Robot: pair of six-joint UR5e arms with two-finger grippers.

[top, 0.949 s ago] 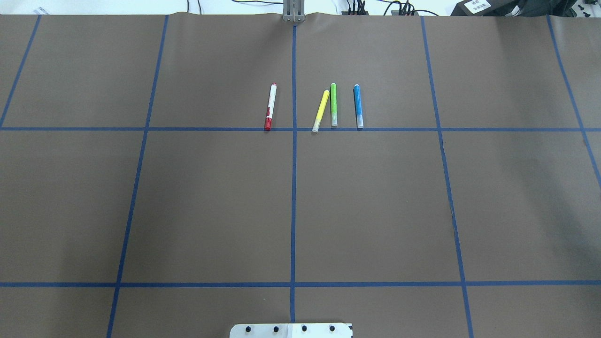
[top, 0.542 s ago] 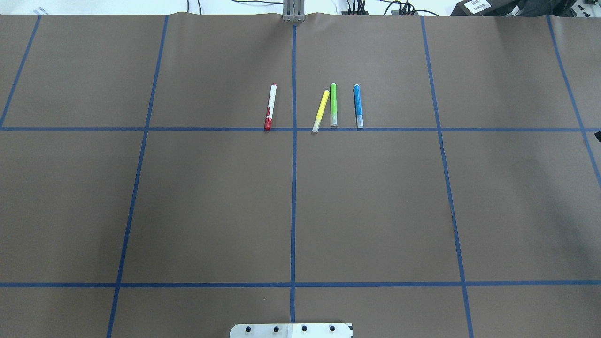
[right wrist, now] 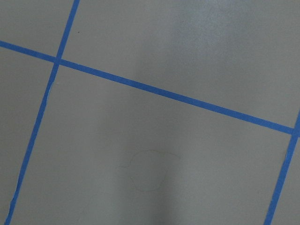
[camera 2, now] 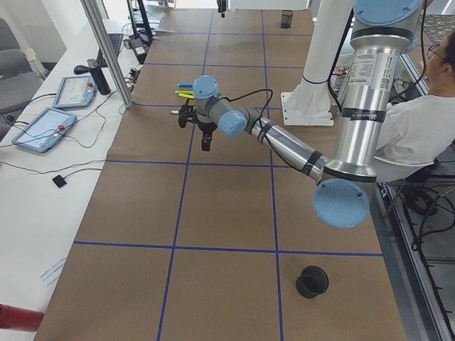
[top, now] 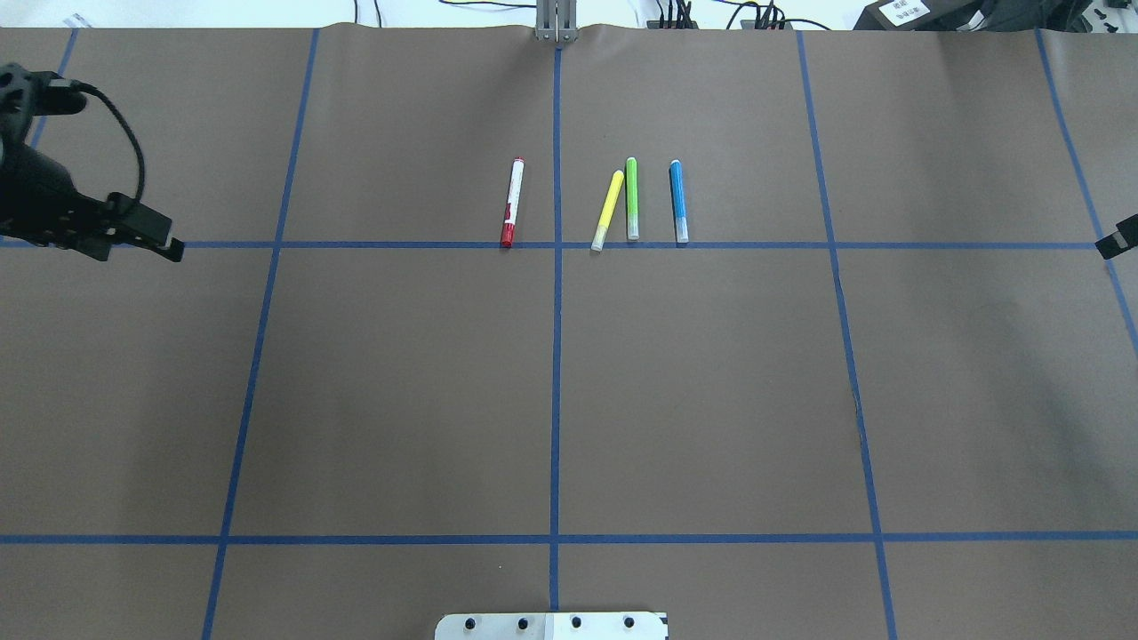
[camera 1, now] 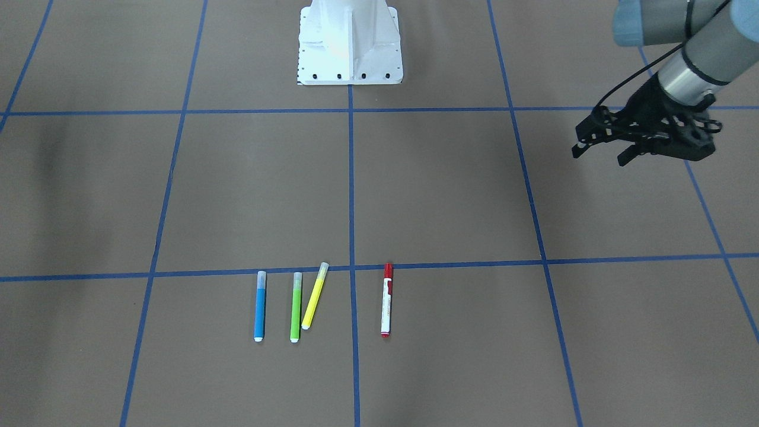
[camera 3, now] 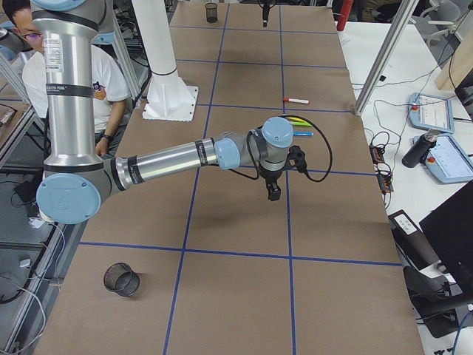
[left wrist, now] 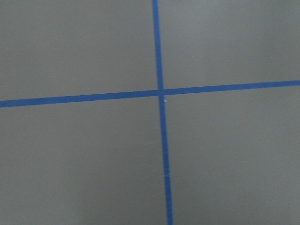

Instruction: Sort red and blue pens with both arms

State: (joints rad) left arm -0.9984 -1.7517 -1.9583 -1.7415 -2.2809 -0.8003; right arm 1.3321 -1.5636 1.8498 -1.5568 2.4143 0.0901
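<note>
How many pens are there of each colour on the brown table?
red marker: 1
blue highlighter: 1
green highlighter: 1
yellow highlighter: 1
Total: 4 pens

My left arm (camera 2: pixel 288 144) and right arm (camera 3: pixel 166 160) match on my feeds: silver-grey tubes, pale blue joint caps (camera 2: pixel 341 202), a thin black cable (top: pixel 141 169) along the forearm. The left gripper (camera 1: pixel 598 155) is black and skeletal. The white pedestal (camera 1: pixel 350 41) has dark screws (camera 1: pixel 338 76) along its foot.
</note>
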